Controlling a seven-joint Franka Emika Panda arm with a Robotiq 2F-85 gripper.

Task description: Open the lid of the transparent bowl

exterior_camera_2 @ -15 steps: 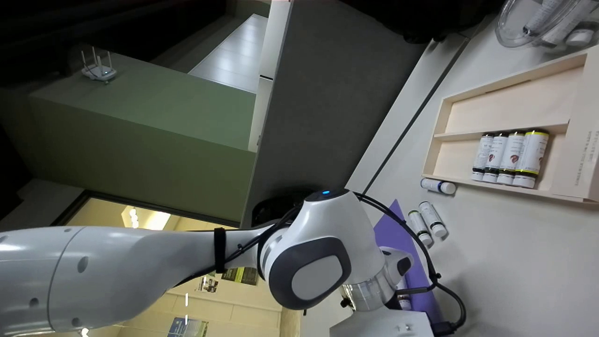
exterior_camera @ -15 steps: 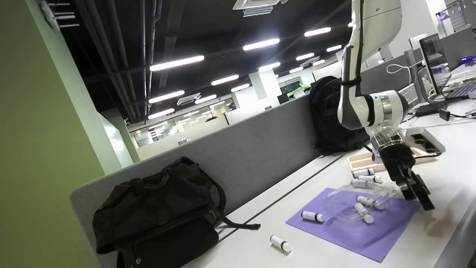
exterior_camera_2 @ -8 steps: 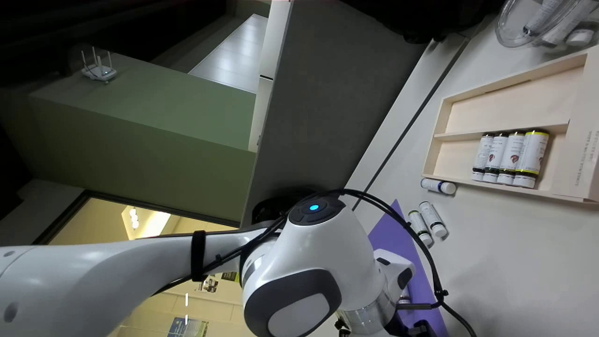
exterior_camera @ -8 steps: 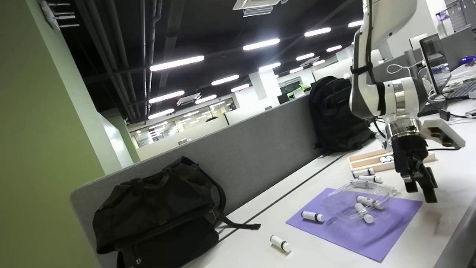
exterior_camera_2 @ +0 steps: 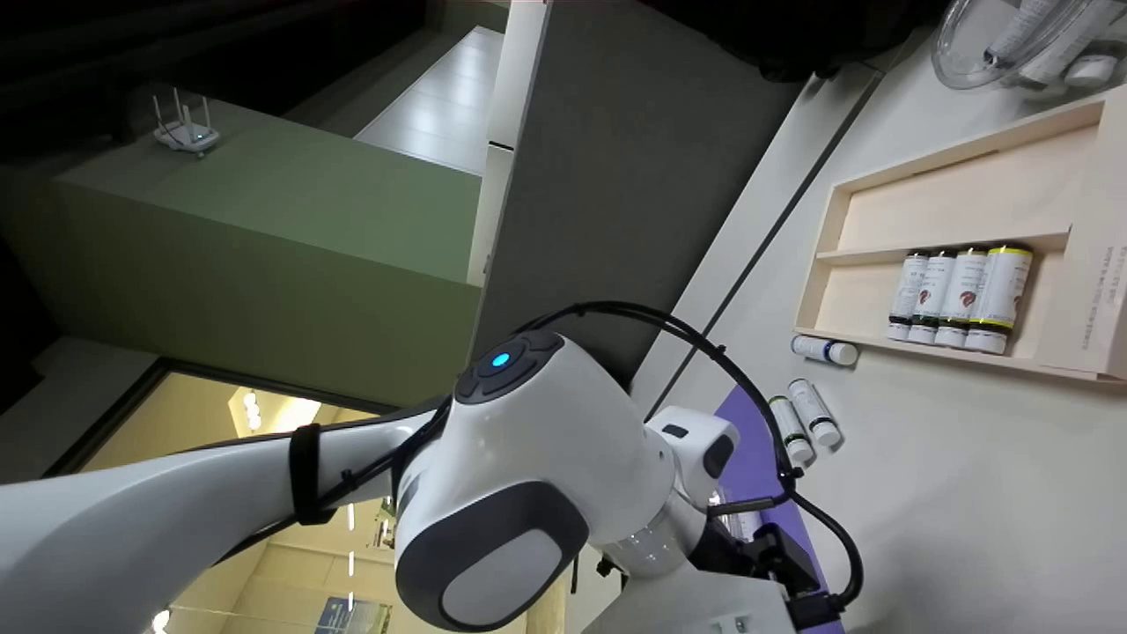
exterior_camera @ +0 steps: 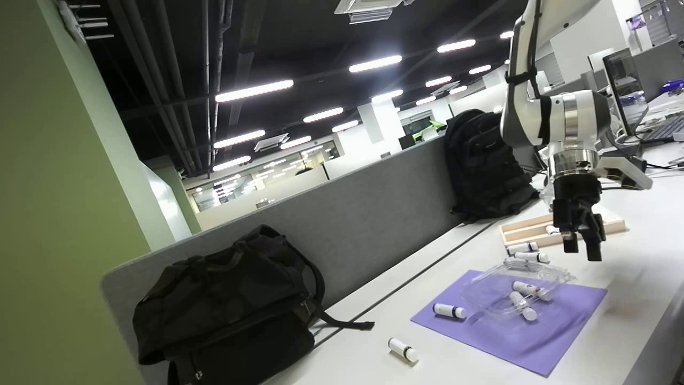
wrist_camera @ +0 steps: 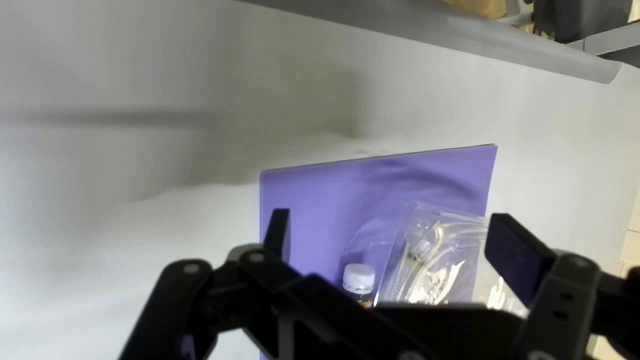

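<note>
Held the gripper (exterior_camera: 582, 253) spread around nothing, above and right of the transparent bowl (exterior_camera: 494, 294) on a purple sheet (exterior_camera: 556, 334), lower right in an exterior view. Probably had nothing done yet, with grasp and lift left, but could not discern lid from bowl. Read nothing on bottles (exterior_camera_2: 967, 286) or wooden box (exterior_camera_2: 977, 198), far right in an exterior view, given such tiny print.

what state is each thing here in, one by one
Fingers: apart, gripping nothing
Transparent bowl: open or shut, can't tell
Purple sheet: lying flat
Loose bottles: on their sides, capped
Wooden box: at least partly open, four bottles showing
Arm light: lit blue
Ceiling lights: on
</note>
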